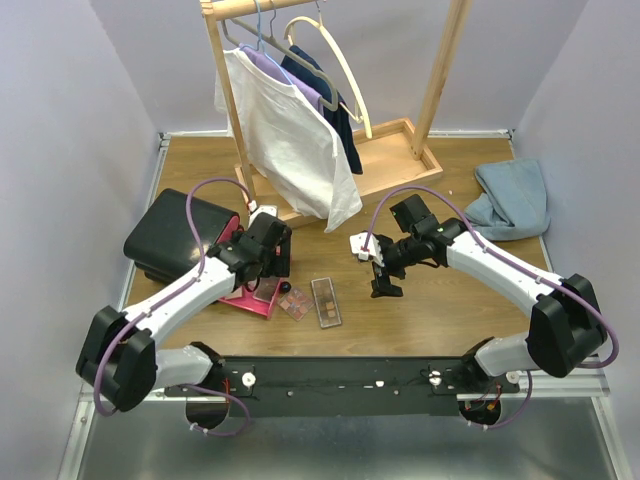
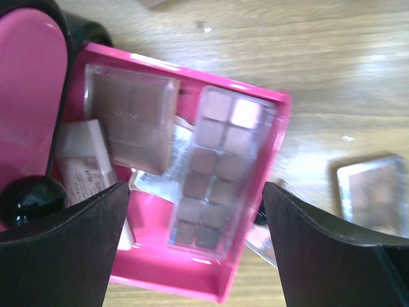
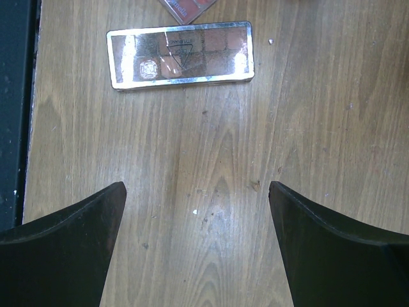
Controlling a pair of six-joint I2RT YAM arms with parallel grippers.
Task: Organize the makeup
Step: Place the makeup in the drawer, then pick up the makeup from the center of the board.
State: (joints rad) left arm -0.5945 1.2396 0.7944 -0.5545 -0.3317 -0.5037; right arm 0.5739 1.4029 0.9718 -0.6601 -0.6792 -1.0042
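Observation:
A pink drawer lies open on the table under my left gripper, which is open and empty above it. In the drawer lie a long eyeshadow palette, a square brown palette and a peach compact. Another palette lies on the wood to the right of the drawer. My right gripper is open and empty over bare wood. A long palette lies ahead of it, also seen from above. A small reddish compact lies beside it.
The black case stands at the left, behind the drawer. A wooden clothes rack with hung shirts stands at the back. A blue cloth lies at the back right.

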